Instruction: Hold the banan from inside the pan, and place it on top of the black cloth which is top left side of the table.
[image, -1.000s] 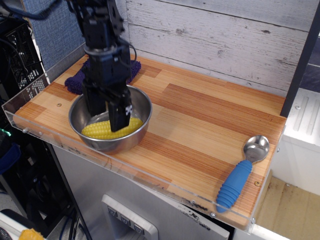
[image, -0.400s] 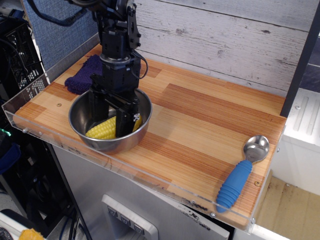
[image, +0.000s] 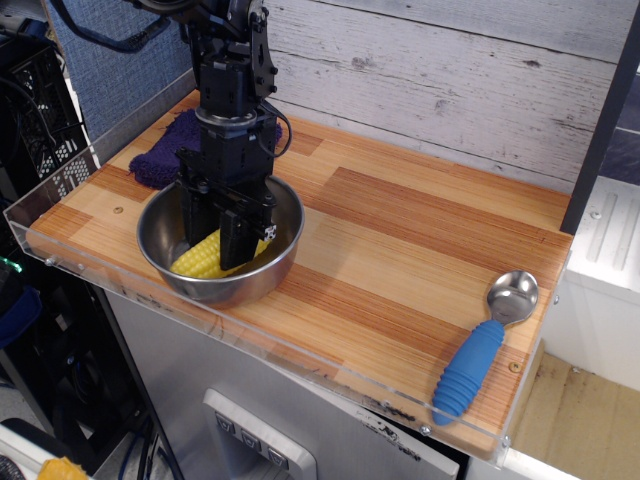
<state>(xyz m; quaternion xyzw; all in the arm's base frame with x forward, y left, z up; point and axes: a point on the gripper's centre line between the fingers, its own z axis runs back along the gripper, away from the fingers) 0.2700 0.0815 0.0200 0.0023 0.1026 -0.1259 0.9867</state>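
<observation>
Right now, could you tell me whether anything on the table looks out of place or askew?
Only the corn cob looks odd: it lies tilted inside the steel bowl, between the gripper fingers. Nothing seems spilled or damaged.

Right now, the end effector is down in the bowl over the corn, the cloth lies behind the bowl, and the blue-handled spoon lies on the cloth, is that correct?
Not quite: the spoon lies on the bare table at the front right, far from the cloth, as observation.image shows. The rest holds: the end effector is down in the bowl over the corn, with the cloth behind the bowl.
</observation>
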